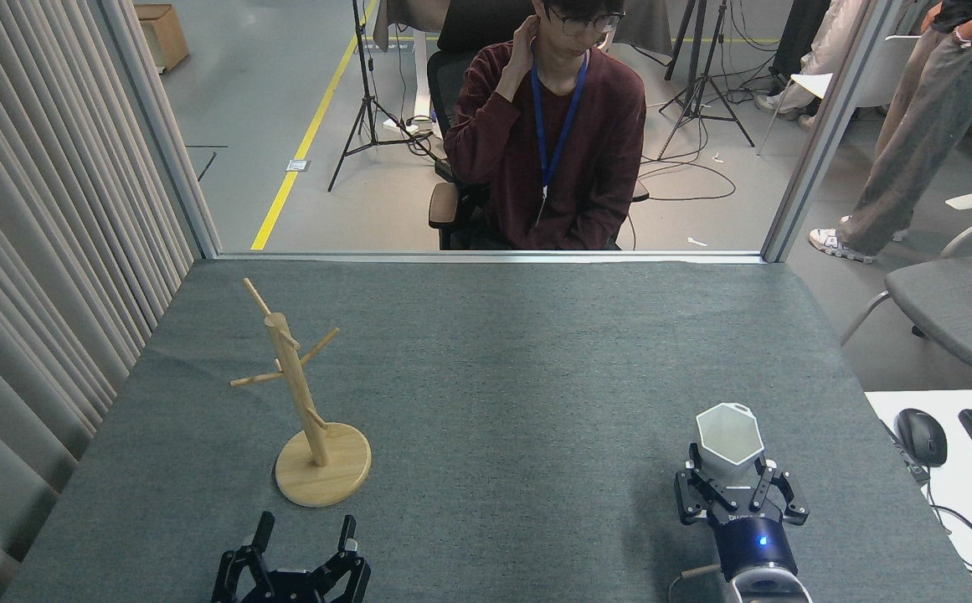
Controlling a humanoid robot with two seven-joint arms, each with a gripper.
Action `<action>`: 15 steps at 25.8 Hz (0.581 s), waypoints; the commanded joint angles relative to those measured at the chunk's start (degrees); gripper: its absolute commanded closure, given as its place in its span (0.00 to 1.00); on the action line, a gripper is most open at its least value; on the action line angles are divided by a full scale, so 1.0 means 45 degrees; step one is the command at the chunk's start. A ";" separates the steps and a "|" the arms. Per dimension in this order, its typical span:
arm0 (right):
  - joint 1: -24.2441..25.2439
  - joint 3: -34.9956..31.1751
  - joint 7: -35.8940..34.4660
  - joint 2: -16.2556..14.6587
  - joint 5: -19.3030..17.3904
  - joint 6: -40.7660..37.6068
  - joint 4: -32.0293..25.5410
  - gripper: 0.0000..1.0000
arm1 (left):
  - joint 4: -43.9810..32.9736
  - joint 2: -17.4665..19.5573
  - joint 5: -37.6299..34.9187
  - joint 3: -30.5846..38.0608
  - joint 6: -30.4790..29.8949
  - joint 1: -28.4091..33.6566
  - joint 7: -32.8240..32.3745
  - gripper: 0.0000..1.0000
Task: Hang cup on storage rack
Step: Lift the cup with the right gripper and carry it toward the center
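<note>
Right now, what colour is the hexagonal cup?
White; the hexagonal cup shows best in the head view.

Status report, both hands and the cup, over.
Right hand shut on cup, cup upright. Left hand open, empty, near rack. Rack pegs bare. Table between cup and rack unobstructed.

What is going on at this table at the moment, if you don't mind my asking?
The robot's right hand is closed around the lower part of the white cup, which stands upright at the table's near right. The wooden storage rack stands across the table to the left, with nothing on its pegs. The left hand moves, open, in front of the rack, holding nothing. A seated person watches from beyond the table.
</note>
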 commanded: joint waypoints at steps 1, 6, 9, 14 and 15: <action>0.0395 0.0089 -0.0077 0.0087 -0.0025 -0.0084 -0.2126 0.44 | 0.0702 0.0071 -0.0155 -0.0987 -0.0592 -0.0890 -0.0280 0.00; 0.0786 0.1417 -0.0057 0.0927 -0.0006 -0.0513 -0.4294 0.43 | 0.2147 0.0032 -0.1151 -0.3447 -0.0904 -0.1378 -0.0671 0.00; 0.1157 0.2588 -0.0038 0.1278 0.0072 -0.0435 -0.5017 0.43 | 0.2928 -0.0319 -0.1269 -0.4189 -0.0884 -0.1769 -0.0651 0.00; 0.2212 0.4288 -0.0038 0.1552 0.0795 -0.0240 -0.5623 0.43 | 0.3592 -0.0788 -0.1640 -0.4619 -0.0787 -0.2257 -0.0651 0.00; 0.2426 0.4425 -0.0057 0.1649 0.0971 -0.0220 -0.5662 0.43 | 0.3670 -0.0808 -0.1640 -0.4659 -0.0728 -0.2355 -0.0651 0.00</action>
